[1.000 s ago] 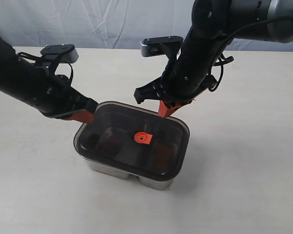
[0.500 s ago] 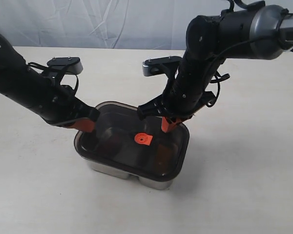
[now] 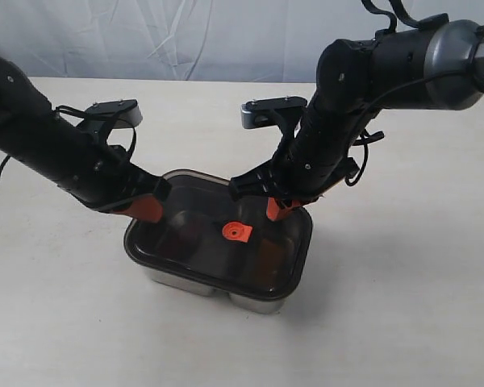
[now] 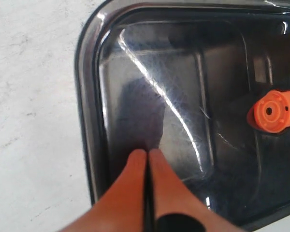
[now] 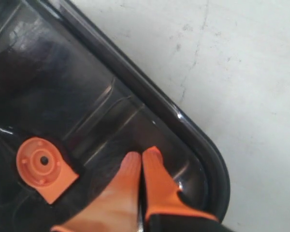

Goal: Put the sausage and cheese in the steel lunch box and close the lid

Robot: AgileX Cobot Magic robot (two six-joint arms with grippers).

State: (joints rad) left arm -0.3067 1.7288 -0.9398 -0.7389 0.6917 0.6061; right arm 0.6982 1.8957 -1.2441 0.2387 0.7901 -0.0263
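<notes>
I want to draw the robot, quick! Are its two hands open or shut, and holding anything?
Left gripper: shut, holding nothing, over the lid.
Right gripper: shut, holding nothing.

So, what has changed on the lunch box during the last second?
Both arms moved down. The left gripper, shut, went down onto the lid; the right gripper, also shut, came down onto it, near the orange valve. Nothing was taken hold of or released. The lid and the steel lunch box stayed in place.
</notes>
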